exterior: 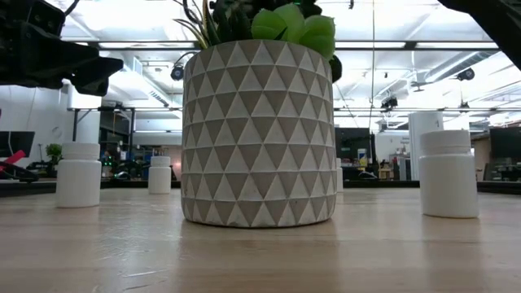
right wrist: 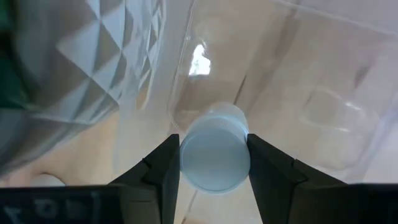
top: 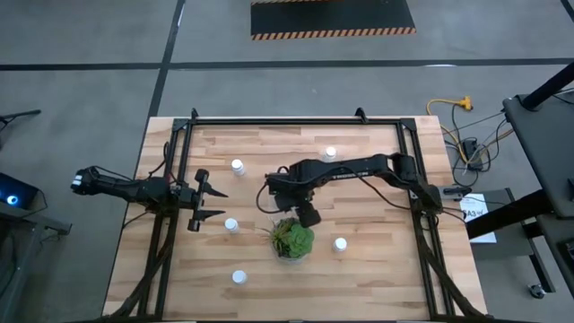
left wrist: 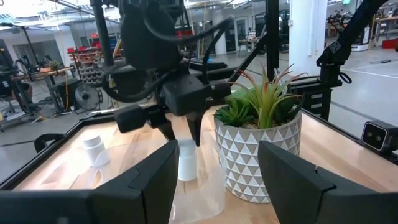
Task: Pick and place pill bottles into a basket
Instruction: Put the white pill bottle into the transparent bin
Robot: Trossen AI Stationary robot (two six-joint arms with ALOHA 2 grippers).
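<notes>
- Bottles sit here and there on the wooden table [top: 359,287], well apart from each other.
- One bottle [right wrist: 214,152] is squeezed between the two fingers of the right gripper [right wrist: 213,163], which hold its cap from both sides.
- That bottle hangs over the clear basket [right wrist: 298,106], close to the basket's floor. I cannot tell if it touches.
- From the left wrist view, the right gripper [left wrist: 185,127] points down with the white bottle [left wrist: 186,160] under it, inside the see-through basket [left wrist: 205,199].
- The basket stands just beside the plant [top: 291,238], near the middle of the table.
- The plant's pot [exterior: 258,134] has a triangle pattern on it.
- Five more bottles stand on the wood: one at the far side [top: 331,153], one near the middle left [top: 238,166], one by the left gripper [top: 231,224], one at the near side [top: 239,277] and one right of the plant [top: 340,244].
- The left gripper [top: 213,204] waits at the left side of the table with its fingers apart and nothing between them.
</notes>
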